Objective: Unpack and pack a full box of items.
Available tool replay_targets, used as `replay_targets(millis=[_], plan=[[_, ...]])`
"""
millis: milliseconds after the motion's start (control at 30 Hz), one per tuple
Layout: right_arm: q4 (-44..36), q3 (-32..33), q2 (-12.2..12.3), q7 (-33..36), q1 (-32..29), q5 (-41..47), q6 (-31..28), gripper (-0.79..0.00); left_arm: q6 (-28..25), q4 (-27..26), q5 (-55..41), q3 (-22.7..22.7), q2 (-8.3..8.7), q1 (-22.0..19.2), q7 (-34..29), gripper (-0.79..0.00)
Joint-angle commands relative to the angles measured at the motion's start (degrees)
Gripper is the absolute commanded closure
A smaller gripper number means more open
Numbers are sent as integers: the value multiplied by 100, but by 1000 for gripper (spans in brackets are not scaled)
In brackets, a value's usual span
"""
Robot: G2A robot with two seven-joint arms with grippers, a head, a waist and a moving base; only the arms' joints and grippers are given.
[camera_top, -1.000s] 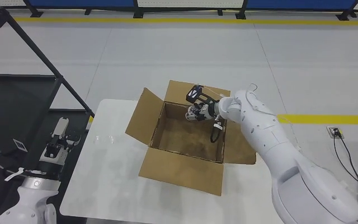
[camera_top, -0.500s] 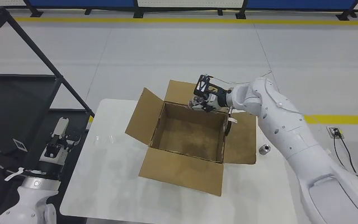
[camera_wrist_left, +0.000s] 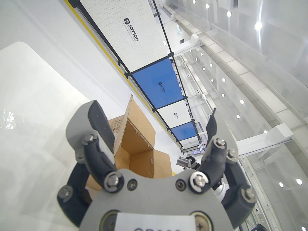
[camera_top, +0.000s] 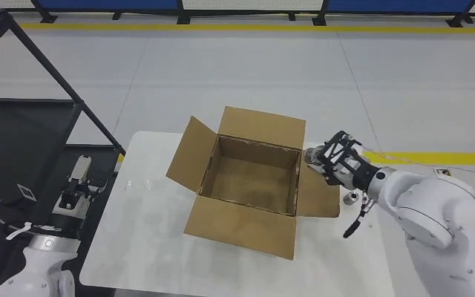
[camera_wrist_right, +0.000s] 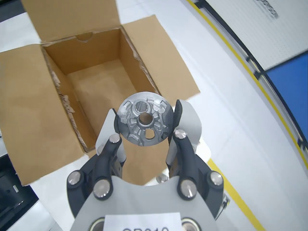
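right end effector (camera_wrist_right: 146, 116) swung out of the box (camera_top: 241, 226) to beyond its rim, metal disc (camera_wrist_right: 131, 124) clamped in its grip

We see a factory-style hall: beyond the table (camera_top: 141, 223), a glossy pale floor (camera_top: 223, 74) carries a yellow line (camera_top: 223, 27), blue and white panels (camera_wrist_left: 125, 29) fence it farther off, and spotlights (camera_wrist_left: 258, 25) dot the high ceiling (camera_wrist_left: 240, 56).
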Motion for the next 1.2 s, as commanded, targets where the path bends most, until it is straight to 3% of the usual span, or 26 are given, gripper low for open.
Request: replay_targets(millis=[0,200,433,633,767,933,1133,1167], plan=[[-67,628,46,-3,-457,-70,296,0,0,0,0,0,0,0,0,-785],[-252,1830,143,247,-1650,-251,411,0,0,0,0,0,0,0,0,-785],[213,2035,201,561,-2384,-51,-174,0,0,0,0,0,0,0,0,-785],[1468,1387,198,319,-2037,365,-468,0,0,0,0,0,0,0,0,-785],[2219,850,181,30,-1590,14,-476,0,0,0,0,0,0,0,0,-785],[2675,337,166,-491,-1290,-786,-478,0,0,0,0,0,0,0,0,-785],[3083,-27,139,-645,-976,-1014,-410,0,0,0,0,0,0,0,0,-785],[3124,-47,138,-641,-941,-1005,-407,-68,0,0,0,0,0,0,0,-785]])
